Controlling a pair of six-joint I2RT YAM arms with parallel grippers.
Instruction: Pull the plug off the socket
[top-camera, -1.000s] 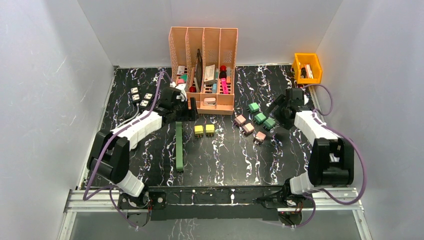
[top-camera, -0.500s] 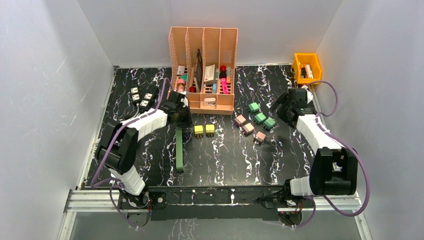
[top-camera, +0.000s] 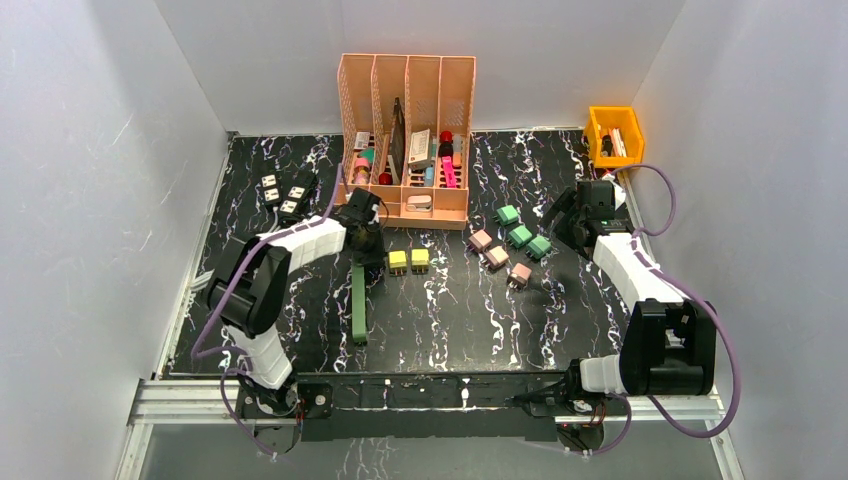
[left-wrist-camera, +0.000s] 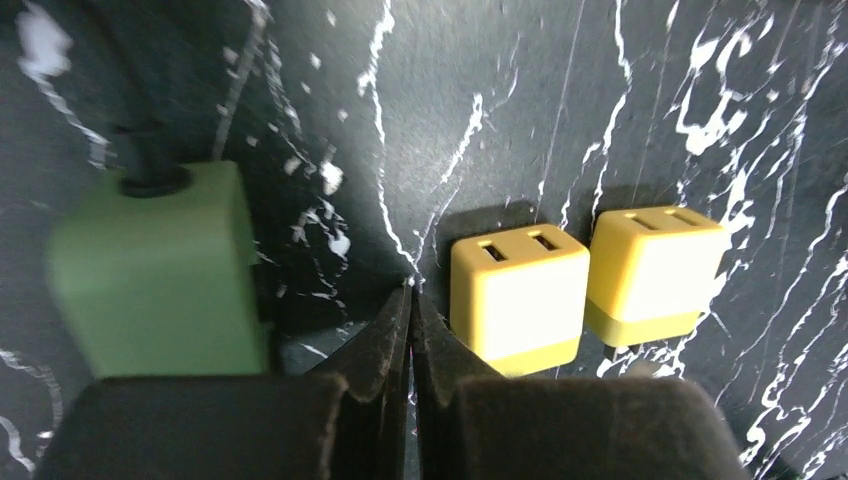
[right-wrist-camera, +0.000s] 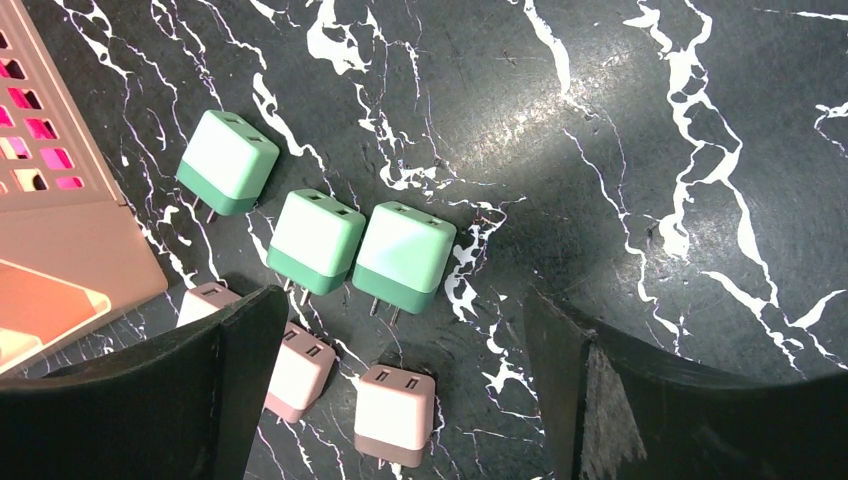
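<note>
Left tool (left-wrist-camera: 410, 300): pressed together on nothing, tips low over the black marbled surface (left-wrist-camera: 520, 90), between the long green socket strip (left-wrist-camera: 150, 275) and two yellow cube adapters (left-wrist-camera: 517, 290). Seated in the strip's end, blurred: a black cord (left-wrist-camera: 150, 178). Right tool (right-wrist-camera: 400, 330): spread wide, empty, above mint-green cube adapters (right-wrist-camera: 320, 240) and pink cube adapters (right-wrist-camera: 395, 410).

We see a black tabletop (top-camera: 450, 312) veined white, a green socket strip (top-camera: 358, 300), yellow plugs (left-wrist-camera: 518, 295), mint-green plugs (right-wrist-camera: 402, 252), pink plugs (right-wrist-camera: 395, 412), a peach rack (top-camera: 422, 78), an orange bin (top-camera: 597, 130).
</note>
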